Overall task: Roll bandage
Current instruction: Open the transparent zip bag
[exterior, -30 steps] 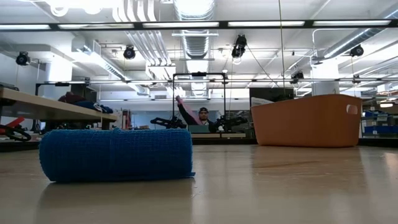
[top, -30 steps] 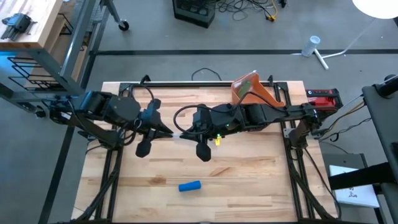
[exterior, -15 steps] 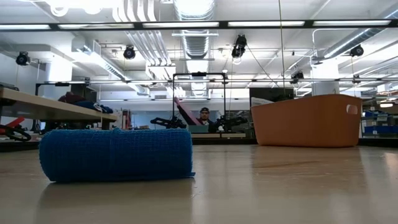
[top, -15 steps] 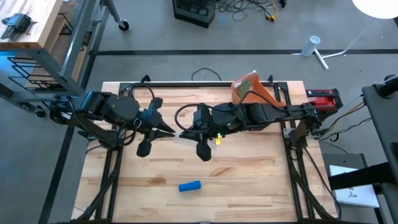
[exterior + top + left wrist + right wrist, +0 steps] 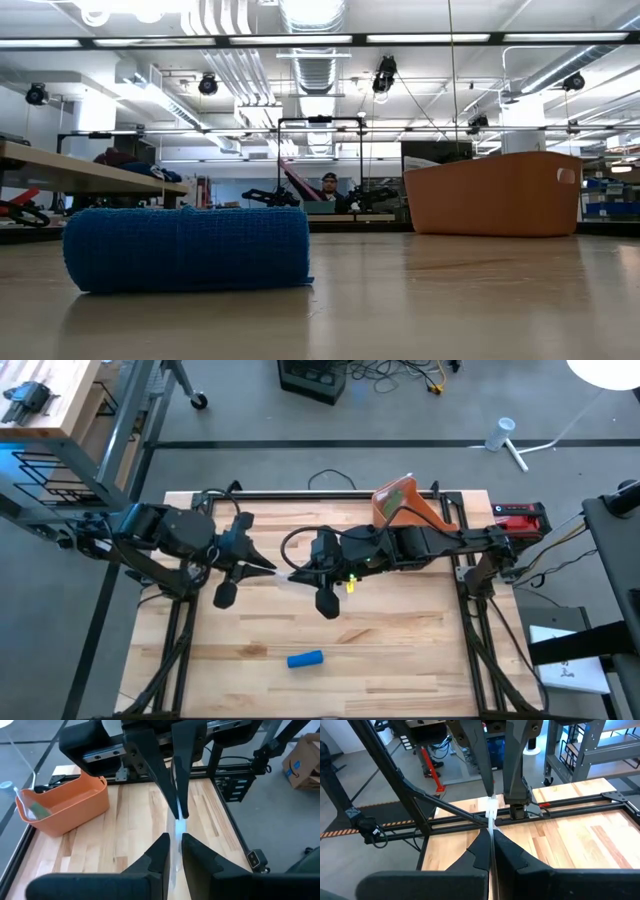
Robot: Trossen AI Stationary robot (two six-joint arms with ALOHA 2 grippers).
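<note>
The blue bandage (image 5: 306, 658) lies rolled up on its side on the wooden table (image 5: 400, 640), near the front edge. It fills the left of the low view (image 5: 187, 248), and no gripper touches it. High above the table's middle, my left gripper (image 5: 270, 567) and my right gripper (image 5: 297, 574) point at each other, tip to tip. A thin whitish strip (image 5: 177, 827) runs between them. Both grippers are closed on it. My left gripper has one end of the whitish strip (image 5: 176, 836) between its two fingertips. It comes from the table's left, slanting slightly down. The strip is lifted clear of the table. My right gripper pinches the strip's other end (image 5: 491, 822) between its shut fingertips. It comes from the table's right, slanting slightly down. The strip spans the short gap to the other gripper, high above the table.
An orange bin (image 5: 405, 505) stands at the table's far edge, right of centre, behind the right arm. A red device (image 5: 520, 515) sits at the far right corner. Bare wood surrounds the bandage at the front. A person (image 5: 325, 185) shows in the room beyond.
My left gripper has drawn back slightly toward the table's left edge and rolled a little. The strip stays between the two grippers. The person in the background has lowered an arm.
</note>
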